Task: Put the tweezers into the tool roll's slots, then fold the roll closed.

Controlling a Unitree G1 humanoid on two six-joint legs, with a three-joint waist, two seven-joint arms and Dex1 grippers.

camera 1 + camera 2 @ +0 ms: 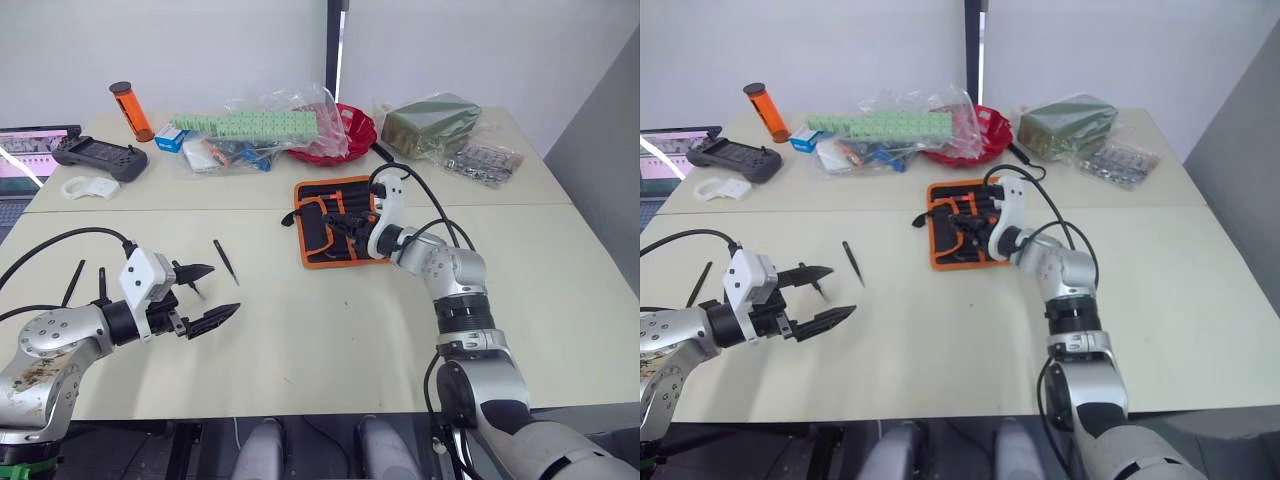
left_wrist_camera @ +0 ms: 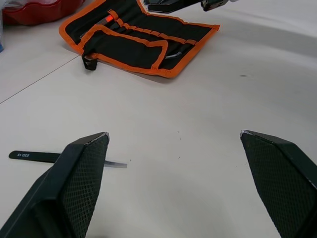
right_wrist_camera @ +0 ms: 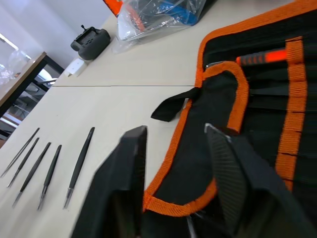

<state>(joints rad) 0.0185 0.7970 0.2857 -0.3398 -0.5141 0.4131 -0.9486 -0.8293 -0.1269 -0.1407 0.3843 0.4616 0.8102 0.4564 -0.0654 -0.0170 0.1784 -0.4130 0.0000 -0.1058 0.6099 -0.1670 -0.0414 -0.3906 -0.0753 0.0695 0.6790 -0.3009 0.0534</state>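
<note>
The tool roll [image 1: 322, 238] lies open on the table's middle, black with orange edging, one flap [image 3: 218, 106] folded over its slots [image 3: 293, 104]. Its strap [image 2: 89, 62] trails off the left side. My right gripper [image 1: 350, 228] hovers low over the roll's middle, open, with the orange hem [image 3: 171, 158] running between its fingers [image 3: 225, 163]. One of the tweezers [image 1: 226, 260] lies alone on the table, just beyond my open left gripper [image 1: 205, 297]. Several more tweezers [image 3: 34, 171] lie side by side further left.
Along the back stand a red bowl [image 1: 345, 135], plastic bags with green blocks [image 1: 245, 125], an orange cylinder [image 1: 130, 110], a black controller [image 1: 100, 155], a green packet [image 1: 430, 120] and a white part [image 1: 88, 187]. An orange-handled tool [image 3: 260, 57] sits in the roll.
</note>
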